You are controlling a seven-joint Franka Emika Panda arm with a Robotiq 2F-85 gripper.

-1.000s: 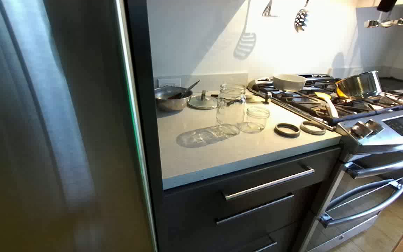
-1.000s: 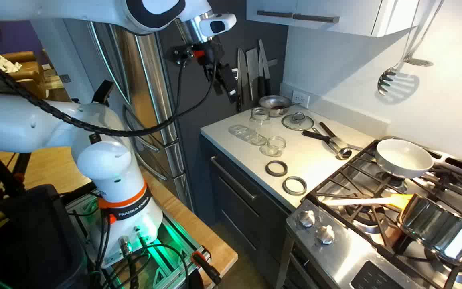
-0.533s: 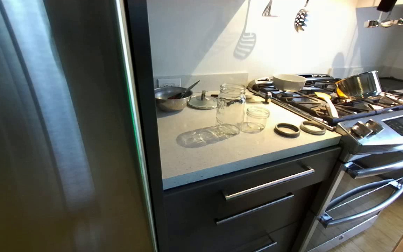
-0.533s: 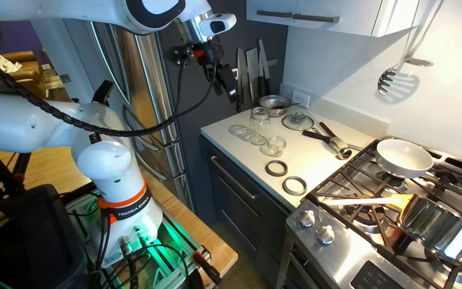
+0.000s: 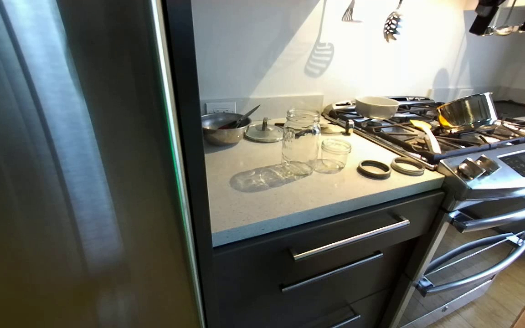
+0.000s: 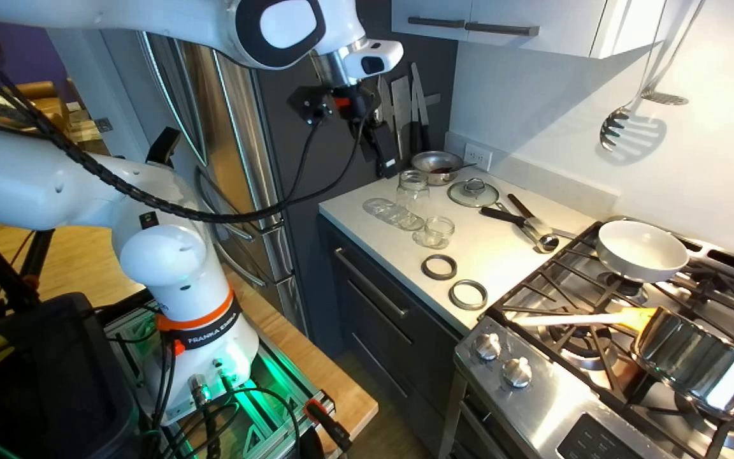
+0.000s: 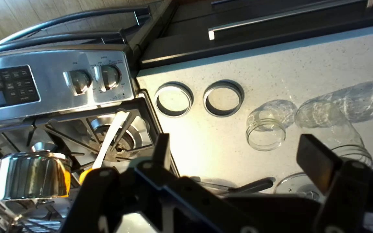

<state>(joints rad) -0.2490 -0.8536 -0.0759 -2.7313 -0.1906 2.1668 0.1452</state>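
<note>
My gripper [image 6: 387, 167] is open and empty, pointing down from high up by the counter, toward the stove side. In the wrist view its fingers [image 7: 234, 145] are wide apart. A small clear glass jar [image 7: 265, 136] shows between them, below and untouched. A tall clear glass jar [image 5: 301, 141] stands upright beside the small jar; in the wrist view it is partly behind the right finger. Two round jar rings [image 6: 439, 268] [image 6: 467, 295] lie flat near the stove. A glass lid [image 6: 473, 192] and black-handled utensils [image 6: 504, 215] lie toward the wall.
A metal bowl [image 6: 437, 167] stands at the counter's back corner. The gas stove holds a white bowl [image 6: 642, 252], a tilted steel pot [image 6: 701, 363] and a white-handled utensil [image 6: 577, 320]. Knives [image 6: 401, 108] hang on the dark panel. White cabinets [image 6: 501, 19] hang above; utensils hang on the wall.
The arm and gripper stayed still at first, then moved down and toward the counter. Dark fingers now show at the top right of an exterior view. The counter things have not moved.
</note>
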